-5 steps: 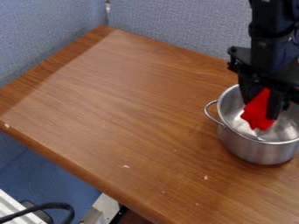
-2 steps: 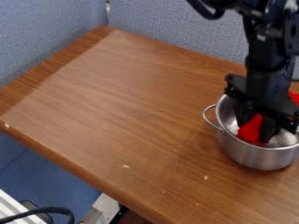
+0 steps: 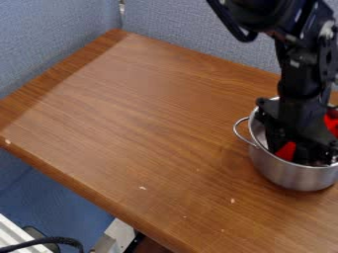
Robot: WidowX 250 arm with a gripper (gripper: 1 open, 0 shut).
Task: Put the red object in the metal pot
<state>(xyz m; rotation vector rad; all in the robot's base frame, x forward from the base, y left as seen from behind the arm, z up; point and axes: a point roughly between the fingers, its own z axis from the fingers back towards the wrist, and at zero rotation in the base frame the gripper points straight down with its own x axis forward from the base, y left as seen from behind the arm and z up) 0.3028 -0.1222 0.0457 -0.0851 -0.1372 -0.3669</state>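
- Blue-grey fabric panels back a brown wooden surface (image 3: pixel 119 109) that runs diagonally across the view, bare over most of its top.
- At the right edge of this surface stands the round shiny silver steel pot (image 3: pixel 301 170), with its small loop handle (image 3: pixel 240 126) on the side facing left.
- A black robot arm (image 3: pixel 297 40) comes down from the top of the view, and its black pincer (image 3: pixel 298 144) points straight down into the pot's mouth, its tips below the rolled rim.
- The pincer is drawn narrow and grips the bright red elongated block (image 3: pixel 286 149); red shows between and beside the jaws, inside the pot's wall.
- The block lies directly at the pincer, not off to any side, so the move ahead looks to be only a letting-go.
- Its long axis seems to stand steeply, near upright and a little tilted, lower end towards the pot's floor; the pincer hides much of it, so the exact lean is unclear.
- Whether the lower end already touches the bottom cannot be told.
- A second red patch (image 3: pixel 330 121) shows at the right edge behind the arm; what it is stays unclear.
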